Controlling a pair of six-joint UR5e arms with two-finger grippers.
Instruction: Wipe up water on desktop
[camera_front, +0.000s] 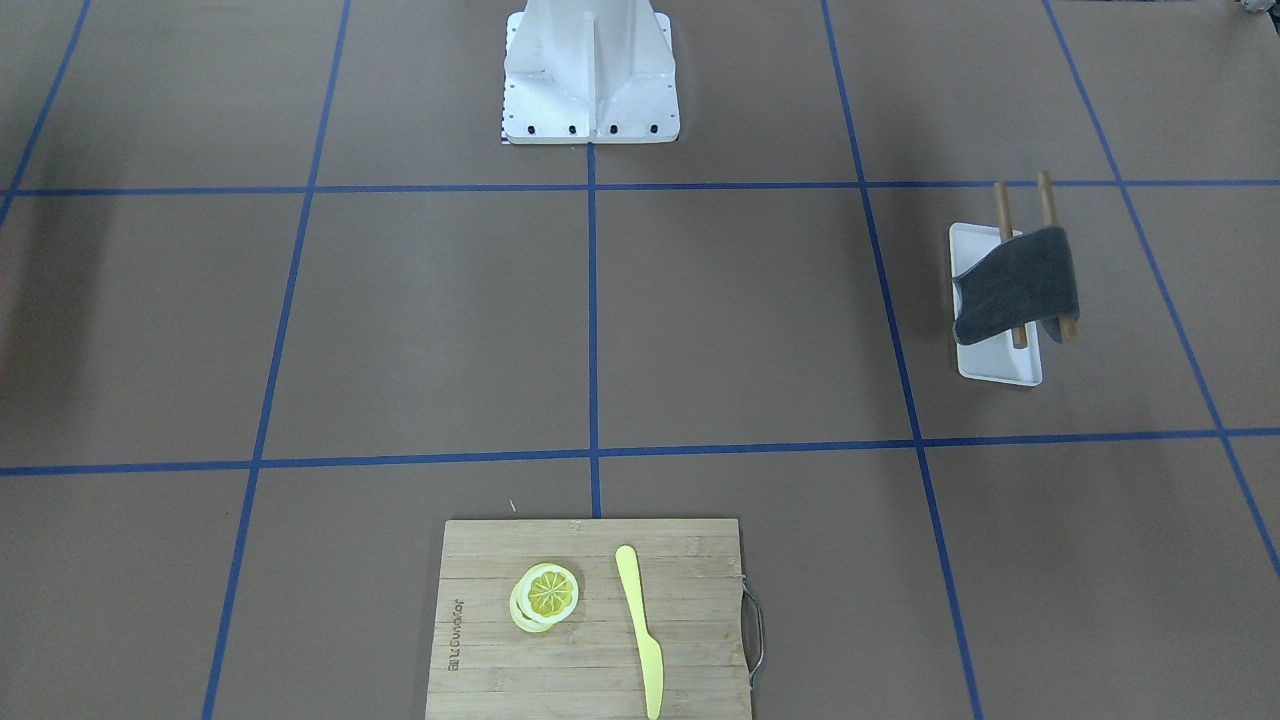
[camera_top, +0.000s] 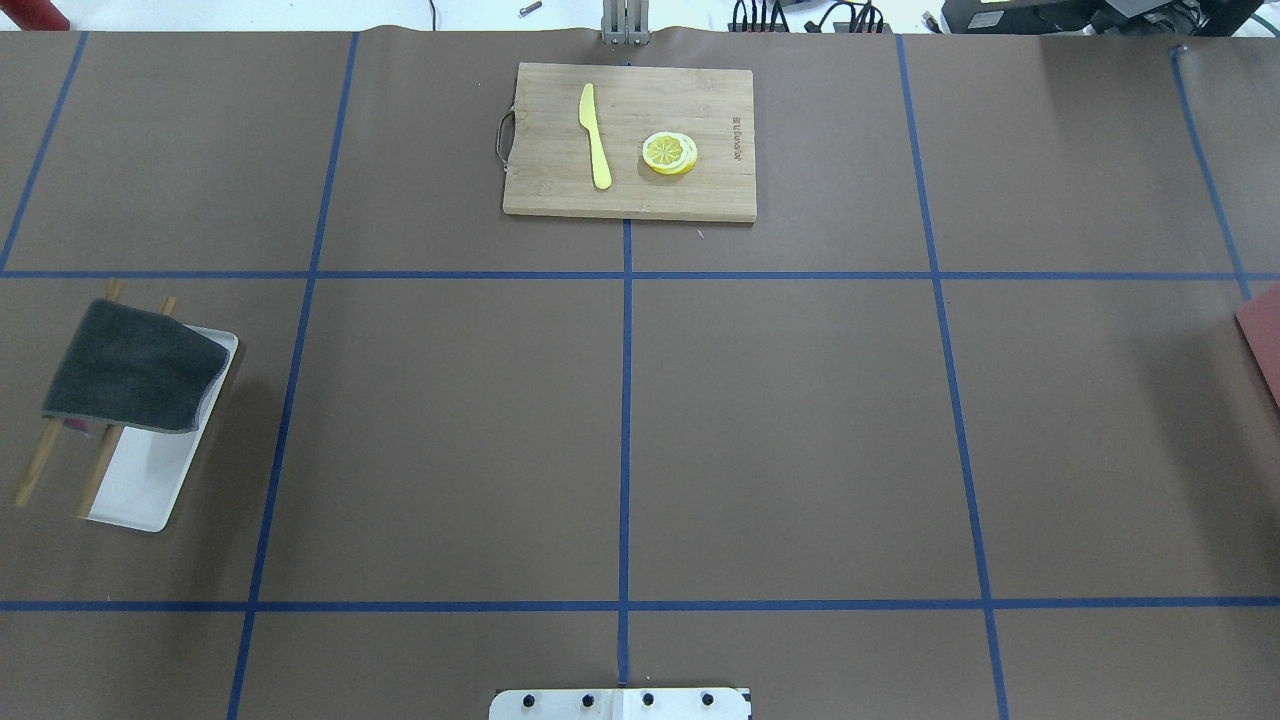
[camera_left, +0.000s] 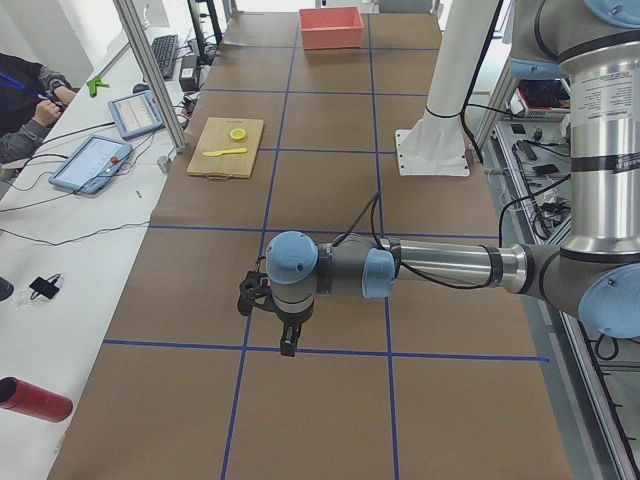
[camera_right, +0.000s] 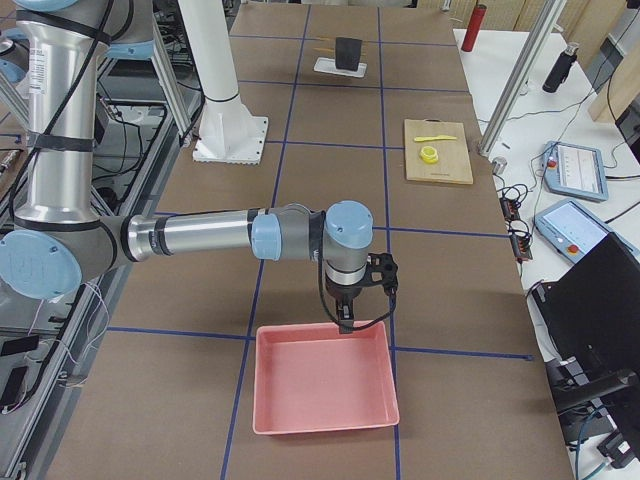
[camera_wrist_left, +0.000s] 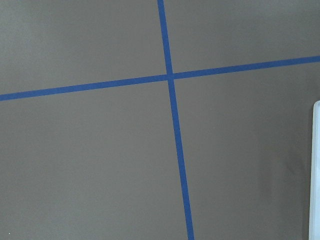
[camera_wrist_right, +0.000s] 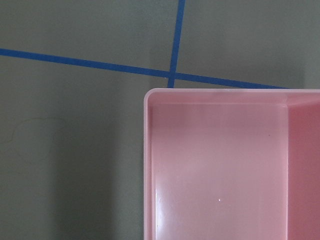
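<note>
I judged the wiping not yet begun; I saw no water on the desktop (camera_top: 800, 430), which spread under both arms. Whether my left gripper (camera_left: 287, 345) and right gripper (camera_right: 345, 322) were open or closed, I could not tell. Next I needed the grey cloth (camera_top: 130, 365) at my left, over the white tray (camera_top: 140, 490). The far cutting board (camera_top: 560, 190) and the pink bin (camera_right: 320, 385) on the right blocked nothing.

The desktop (camera_top: 800, 430) looks matt, the cutting board (camera_top: 560, 190) wooden.
</note>
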